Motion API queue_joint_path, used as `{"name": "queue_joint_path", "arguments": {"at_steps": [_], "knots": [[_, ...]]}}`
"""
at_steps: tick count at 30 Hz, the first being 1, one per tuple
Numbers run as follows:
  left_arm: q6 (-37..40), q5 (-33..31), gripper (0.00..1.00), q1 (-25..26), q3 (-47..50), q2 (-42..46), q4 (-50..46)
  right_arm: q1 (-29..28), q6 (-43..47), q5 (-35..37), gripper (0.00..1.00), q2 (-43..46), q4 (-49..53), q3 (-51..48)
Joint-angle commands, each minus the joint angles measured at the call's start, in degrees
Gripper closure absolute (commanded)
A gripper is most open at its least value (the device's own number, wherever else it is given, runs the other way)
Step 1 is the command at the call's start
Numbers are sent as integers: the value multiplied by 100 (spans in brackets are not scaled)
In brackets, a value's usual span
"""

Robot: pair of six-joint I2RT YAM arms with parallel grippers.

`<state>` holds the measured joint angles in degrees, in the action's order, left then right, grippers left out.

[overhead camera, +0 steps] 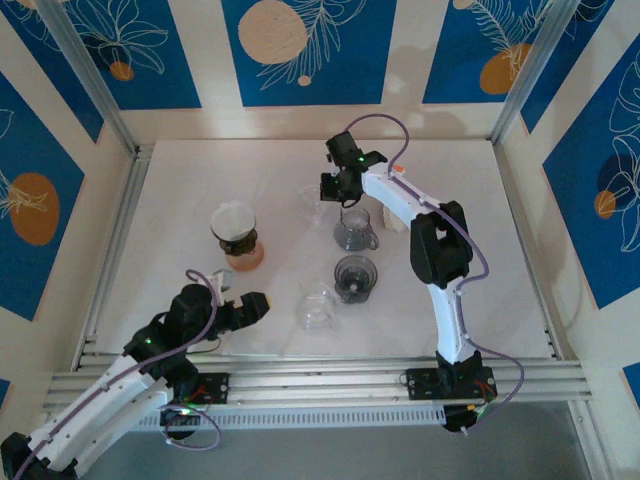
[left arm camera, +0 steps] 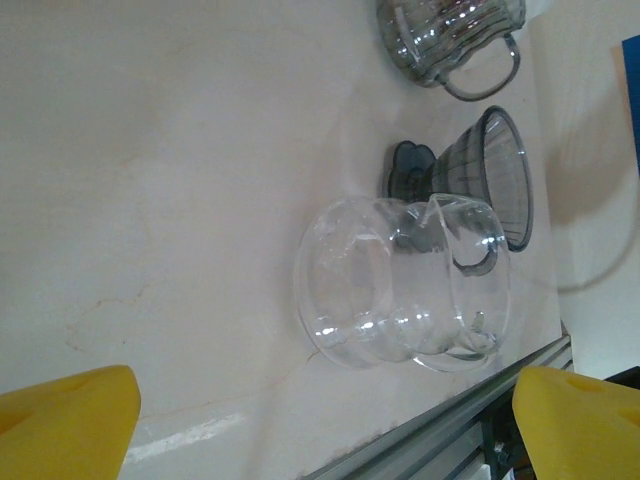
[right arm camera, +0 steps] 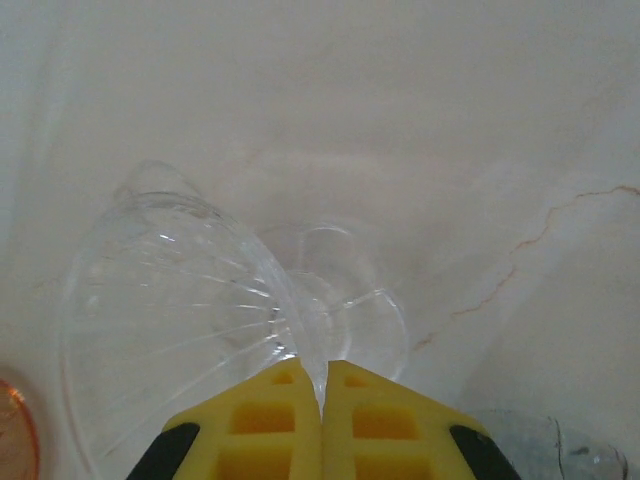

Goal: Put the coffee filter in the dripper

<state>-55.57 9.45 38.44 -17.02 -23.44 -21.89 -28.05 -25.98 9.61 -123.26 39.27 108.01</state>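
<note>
Closest up: right gripper (right arm camera: 322, 378), jaws pressed together and, by the look of it, pinching the thin rim of the clear dripper (right arm camera: 170, 300), tilted with its cone to the left of the jaws and its foot just ahead of them. Well off to the left of those jaws, seen from above: coffee filter (overhead camera: 233, 217), white and cone-shaped, seated in the mouth of an orange-based stand (overhead camera: 245, 260). Likely weighs next to nothing, creases and crumples readily, gives little stiffness to push against; best taken with a light pinch on the upper edge, never squeezed across the cone. Left gripper (left arm camera: 320, 440): jaws spread wide, holding nothing, with a glass server (left arm camera: 400, 285) straight ahead of them, a dark dripper (left arm camera: 490, 180) beyond that and a grey handled cup (left arm camera: 450, 30) farther still. Underneath, pale marbled desk (overhead camera: 180, 180), smooth and probably slick under glass. Around it, metal rails (overhead camera: 300, 380) and blue-patterned walls (overhead camera: 160, 50), so only modest room for either arm.
</note>
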Motion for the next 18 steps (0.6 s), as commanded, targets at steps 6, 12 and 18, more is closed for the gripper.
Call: {"name": "queue_joint_path", "arguments": {"at_steps": [6, 12, 18], "knots": [[212, -73, 2, 65, -302, 206, -256, -337, -143, 68, 100, 1891, 107, -700], [252, -137, 1, 67, -328, 301, -368, -641, -488, -162, 100, 3341, 255, -1984], [317, -231, 1, 63, -320, 358, -486, -1186, -824, -413, 100, 4460, 711, -3099]]}}
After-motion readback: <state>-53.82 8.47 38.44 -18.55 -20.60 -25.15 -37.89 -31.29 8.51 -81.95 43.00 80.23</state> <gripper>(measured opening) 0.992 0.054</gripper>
